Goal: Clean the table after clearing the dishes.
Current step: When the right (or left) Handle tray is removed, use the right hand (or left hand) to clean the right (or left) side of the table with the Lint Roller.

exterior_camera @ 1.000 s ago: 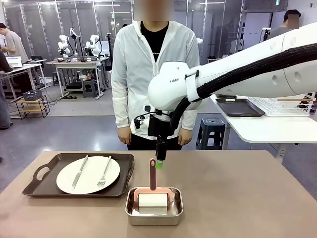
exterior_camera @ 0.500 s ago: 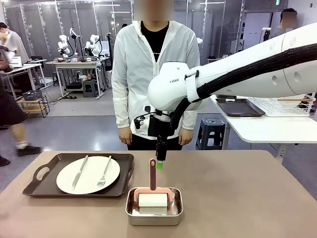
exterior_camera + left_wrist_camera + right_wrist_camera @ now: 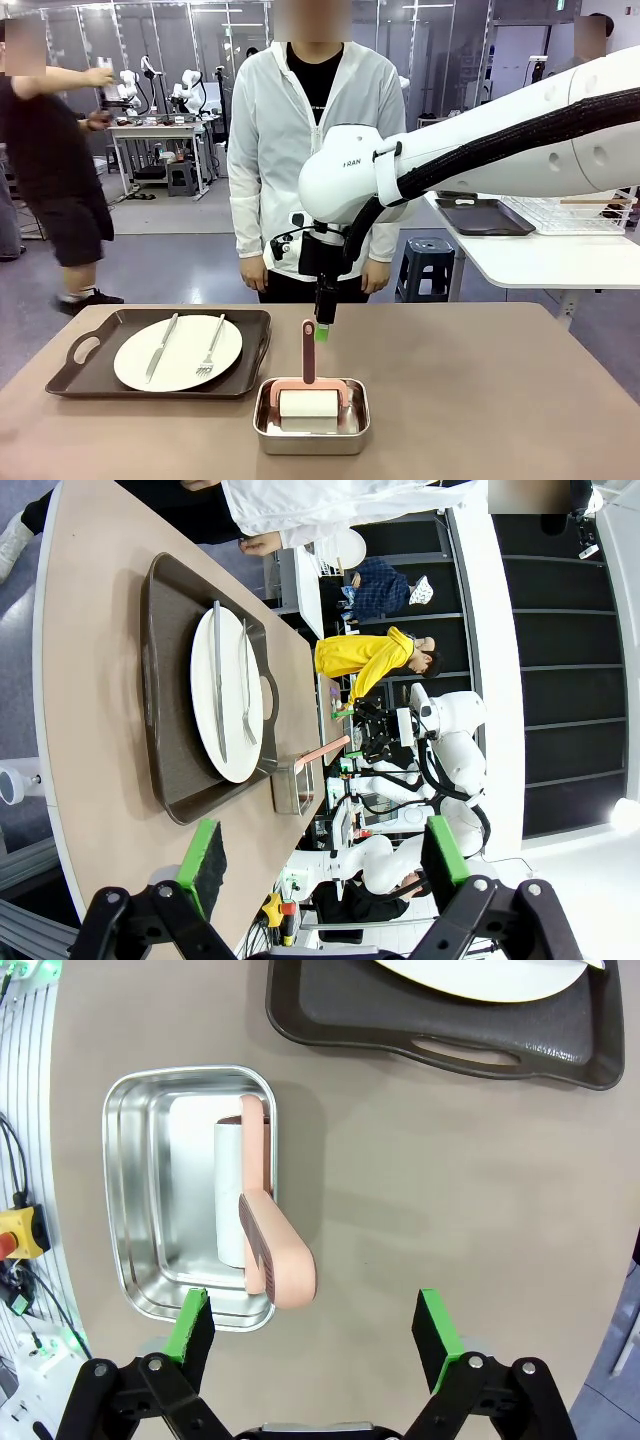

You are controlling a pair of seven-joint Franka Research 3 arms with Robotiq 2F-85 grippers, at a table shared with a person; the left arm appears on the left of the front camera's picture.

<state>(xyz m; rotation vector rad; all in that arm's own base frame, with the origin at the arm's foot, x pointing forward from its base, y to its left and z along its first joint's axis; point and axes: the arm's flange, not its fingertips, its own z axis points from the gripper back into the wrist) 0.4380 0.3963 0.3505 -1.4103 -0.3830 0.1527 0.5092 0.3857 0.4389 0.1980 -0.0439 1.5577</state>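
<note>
The taupe table [image 3: 480, 390] carries a dark brown handled tray [image 3: 95, 375] at the left, holding one white plate [image 3: 178, 355] with a knife [image 3: 160, 348] and a fork [image 3: 210, 348]. My right gripper [image 3: 323, 333] hangs open just behind the pink roller handle [image 3: 308, 350], touching nothing. In the right wrist view the open right gripper [image 3: 312, 1325] is over the handle [image 3: 275, 1250], with the tray [image 3: 450, 1030] at the top. My left gripper [image 3: 322, 855] is open and empty, high off to the side, looking along the table at the tray [image 3: 165, 680] and plate [image 3: 228, 695].
A small steel pan [image 3: 310, 430] with the pink-handled roller sits at the front middle of the table. A person in a white jacket [image 3: 310, 150] stands at the far edge, hands down. A white table [image 3: 540, 255] with a tray and rack stands at back right.
Both arms and everything on the table stay as they were. A passer-by in the background has walked in from the far left.
</note>
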